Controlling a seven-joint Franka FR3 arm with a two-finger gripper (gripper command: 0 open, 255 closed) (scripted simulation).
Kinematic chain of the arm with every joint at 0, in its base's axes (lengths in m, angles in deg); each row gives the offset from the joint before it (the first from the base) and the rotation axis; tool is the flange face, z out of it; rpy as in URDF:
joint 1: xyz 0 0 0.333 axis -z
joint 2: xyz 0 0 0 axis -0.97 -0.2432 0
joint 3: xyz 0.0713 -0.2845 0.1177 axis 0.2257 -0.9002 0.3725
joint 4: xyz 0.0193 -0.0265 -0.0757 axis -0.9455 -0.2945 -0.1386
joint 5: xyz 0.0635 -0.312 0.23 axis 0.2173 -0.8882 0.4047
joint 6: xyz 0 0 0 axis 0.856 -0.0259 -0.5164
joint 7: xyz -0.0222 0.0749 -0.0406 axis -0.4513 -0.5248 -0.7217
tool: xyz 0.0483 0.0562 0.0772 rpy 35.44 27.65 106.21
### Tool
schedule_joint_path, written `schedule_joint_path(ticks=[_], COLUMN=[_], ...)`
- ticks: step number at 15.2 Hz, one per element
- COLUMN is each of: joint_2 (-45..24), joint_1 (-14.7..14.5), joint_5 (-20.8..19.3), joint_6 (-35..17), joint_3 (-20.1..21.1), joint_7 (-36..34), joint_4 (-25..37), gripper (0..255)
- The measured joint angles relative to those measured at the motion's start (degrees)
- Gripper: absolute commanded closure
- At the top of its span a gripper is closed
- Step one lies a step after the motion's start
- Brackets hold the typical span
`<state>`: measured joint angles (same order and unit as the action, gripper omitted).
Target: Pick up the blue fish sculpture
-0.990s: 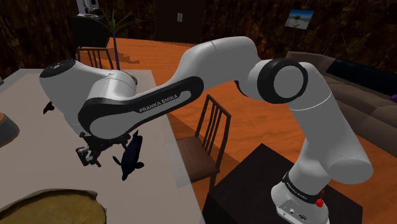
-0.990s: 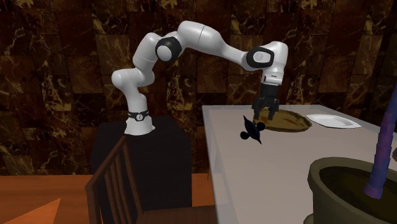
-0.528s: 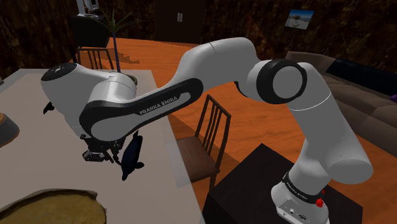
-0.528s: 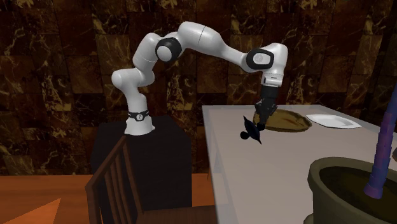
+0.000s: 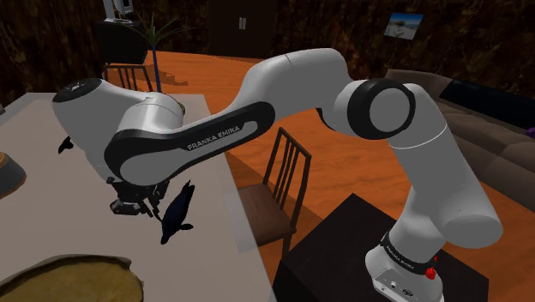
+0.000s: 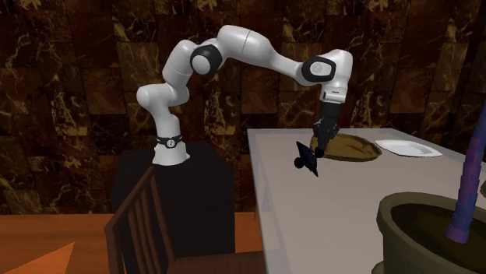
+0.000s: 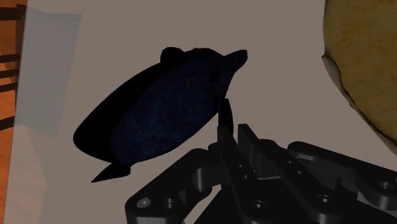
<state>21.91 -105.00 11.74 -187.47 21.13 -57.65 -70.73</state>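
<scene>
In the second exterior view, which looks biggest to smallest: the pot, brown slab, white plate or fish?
1. Dark pot, though it's nearest the camera.
2. Brown slab, then the smaller white plate.
3. Dark blue fish, smallest.

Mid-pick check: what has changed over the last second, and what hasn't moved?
The gripper was open beside the dark blue fish sculpture. It has since closed and now appears to pinch the fish's edge. The fish has tipped and shifted slightly up and toward the second exterior view's left, so a lift seems to be starting. The table, brown dish and white plate are unchanged.
</scene>
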Motion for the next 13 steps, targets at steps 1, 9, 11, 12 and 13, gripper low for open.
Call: schedule_joint_path(ticks=[1,9,11,12,13], joint_2=[0.32,1.6,1.83,1.95,1.88], joint_1=[0.05,-0.74,-0.99,-1.05,-1.22], joint_5=[0.13,0.99,1.15,1.22,1.24], joint_6=[0.43,5.57,6.92,7.56,7.99], joint_3=[0.09,0.54,0.62,0.64,0.63], joint_7=[0.16,1.65,2.03,2.3,2.38], joint_4=[0.15,4.5,5.75,6.36,6.9], gripper=[255,255,255,255,255])
